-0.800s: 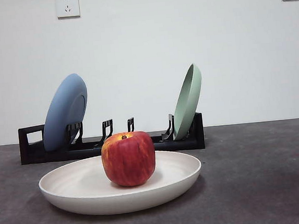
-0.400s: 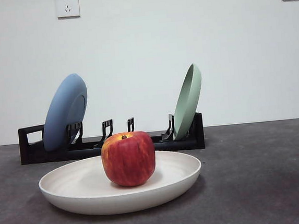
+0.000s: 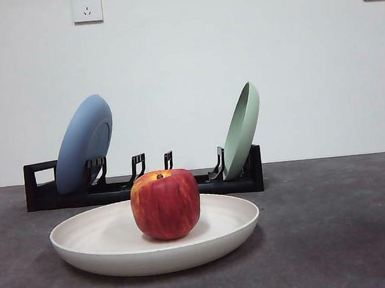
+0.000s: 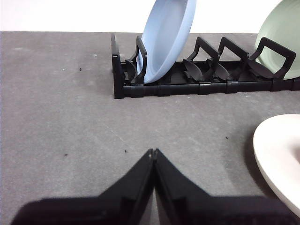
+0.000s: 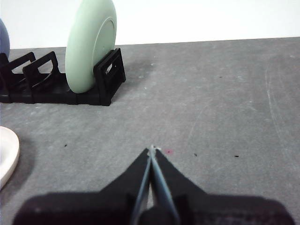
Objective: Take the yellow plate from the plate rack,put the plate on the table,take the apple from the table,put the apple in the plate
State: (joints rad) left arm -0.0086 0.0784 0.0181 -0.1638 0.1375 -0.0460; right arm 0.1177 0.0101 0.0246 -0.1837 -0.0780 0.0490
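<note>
The red apple [image 3: 165, 204] rests in the middle of the yellow plate [image 3: 93, 243], a wide cream dish lying flat on the dark grey table [image 3: 336, 239] in the front view. Behind them stands the black plate rack [image 3: 41, 191]. The plate's rim [image 4: 279, 159] shows at one edge of the left wrist view and again as a plate sliver [image 5: 7, 157] in the right wrist view. My left gripper [image 4: 153, 151] is shut and empty over bare table, well off to the plate's side. My right gripper [image 5: 151, 148] is also shut and empty, over bare table on the plate's other side.
A blue plate [image 3: 83, 143] leans in the rack's left end and a pale green plate [image 3: 241, 130] in its right end. Several empty dividers [image 3: 138, 165] stand between them. Two wall sockets [image 3: 87, 6] sit high on the white wall.
</note>
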